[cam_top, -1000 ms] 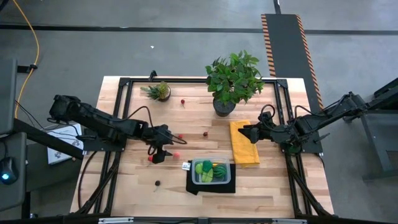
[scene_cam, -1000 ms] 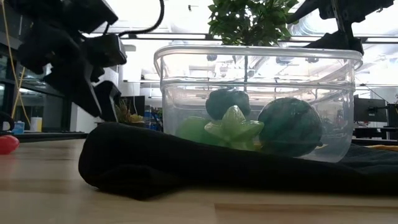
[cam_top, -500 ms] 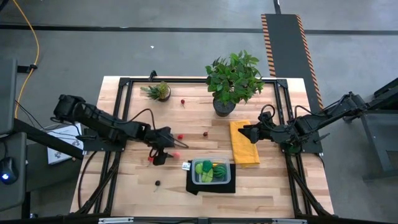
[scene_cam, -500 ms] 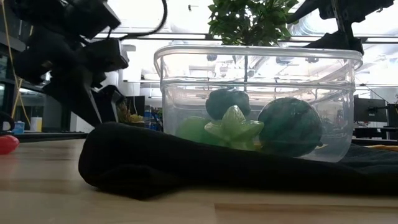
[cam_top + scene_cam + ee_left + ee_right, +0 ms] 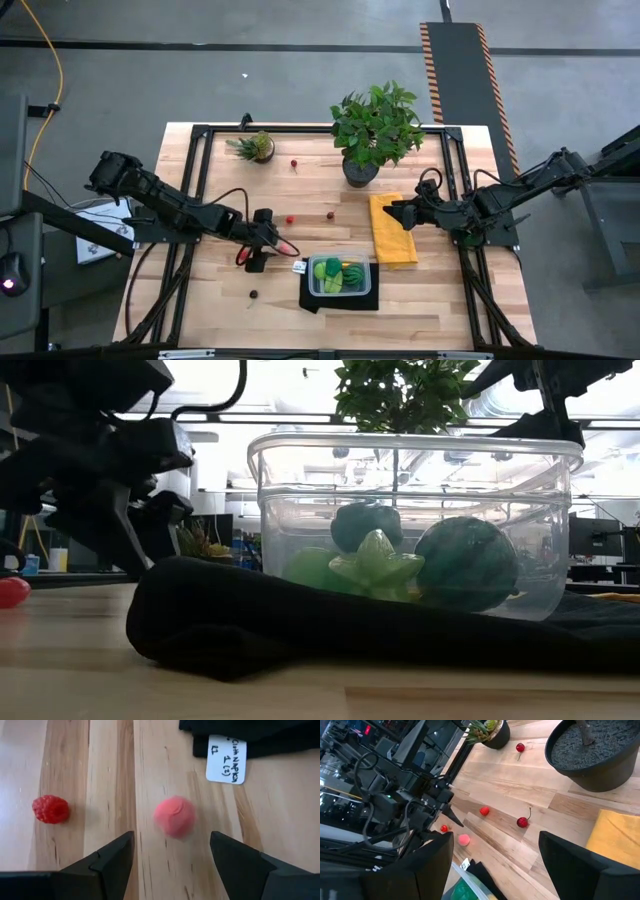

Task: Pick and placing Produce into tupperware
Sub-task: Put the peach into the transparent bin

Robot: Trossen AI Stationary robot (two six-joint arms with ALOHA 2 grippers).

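A pink ball-shaped produce piece (image 5: 174, 816) lies on the wooden table, just ahead of my left gripper (image 5: 172, 852), whose open fingers angle down toward it without touching. In the high view the left gripper (image 5: 272, 241) is left of the clear tupperware (image 5: 338, 275). A red raspberry (image 5: 50, 809) lies beside the ball. The tupperware (image 5: 415, 525) sits on a black mat (image 5: 300, 630) and holds green and yellow produce (image 5: 375, 565). My right gripper (image 5: 393, 212) waits open over a yellow cloth (image 5: 392, 232).
A large potted plant (image 5: 375, 130) and a small one (image 5: 256, 147) stand at the far edge. Loose on the table lie a red strawberry (image 5: 484, 811), two cherries (image 5: 522, 822) (image 5: 520, 747) and a dark piece (image 5: 253, 294). A white label (image 5: 226, 752) sticks out from the mat.
My left gripper has barely moved. The produce and the right arm have stayed where they were.
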